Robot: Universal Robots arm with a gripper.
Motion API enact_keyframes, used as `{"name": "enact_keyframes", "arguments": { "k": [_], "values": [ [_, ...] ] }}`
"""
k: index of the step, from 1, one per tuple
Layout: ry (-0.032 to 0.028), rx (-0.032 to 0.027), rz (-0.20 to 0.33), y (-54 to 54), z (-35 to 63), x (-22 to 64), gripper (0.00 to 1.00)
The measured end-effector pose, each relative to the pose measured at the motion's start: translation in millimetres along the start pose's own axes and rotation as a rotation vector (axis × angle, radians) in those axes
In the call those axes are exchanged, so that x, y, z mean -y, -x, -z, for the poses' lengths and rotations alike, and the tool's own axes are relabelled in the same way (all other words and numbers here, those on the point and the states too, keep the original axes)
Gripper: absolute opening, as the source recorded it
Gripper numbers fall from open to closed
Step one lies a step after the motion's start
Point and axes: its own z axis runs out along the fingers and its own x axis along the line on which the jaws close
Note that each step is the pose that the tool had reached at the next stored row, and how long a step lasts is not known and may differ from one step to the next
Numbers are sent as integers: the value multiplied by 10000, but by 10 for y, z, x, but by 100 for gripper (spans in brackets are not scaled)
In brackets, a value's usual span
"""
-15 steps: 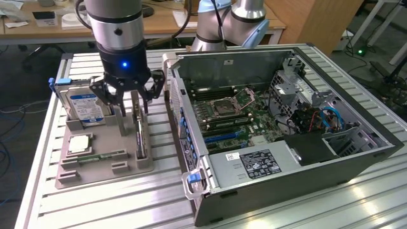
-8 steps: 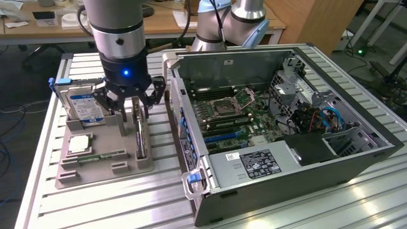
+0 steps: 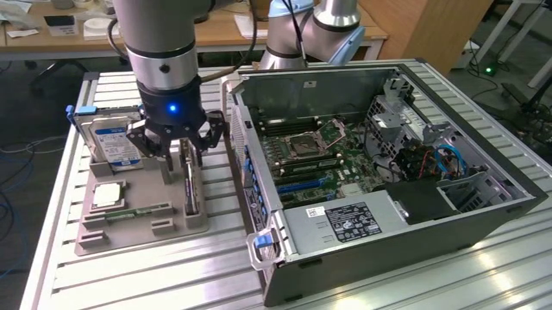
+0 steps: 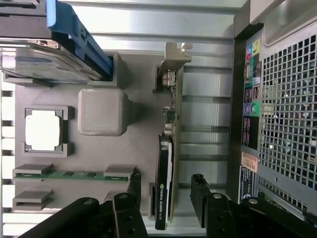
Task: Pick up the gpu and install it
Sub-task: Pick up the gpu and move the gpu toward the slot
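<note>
I work in a room with wooden desks behind me, over a slatted aluminium bench. The biggest thing on it is an open computer case on the exterior view's right, lying on its side with the motherboard facing up and a grey power supply at its near end. Just beside the case, on the exterior view's left, sits a grey moulded holder with a slot for each part. A silver hard drive with a blue label stands at the holder's far end. The gpu stands on edge in the slot nearest the case, its silver bracket at the far end and its black cooler side showing in my wrist view. A square processor lies flat in its pocket, and a narrow green memory stick lies in front of it. My end effector hangs right over the gpu with its jaws spread wide, one finger on each side of the card and a gap at both, gripping nothing
</note>
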Motion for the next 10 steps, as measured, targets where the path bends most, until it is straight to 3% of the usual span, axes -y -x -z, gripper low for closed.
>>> {"name": "enact_keyframes", "arguments": {
  "k": [10],
  "values": [
    [0,0,-5,0,-41,2,53]
  ]
}}
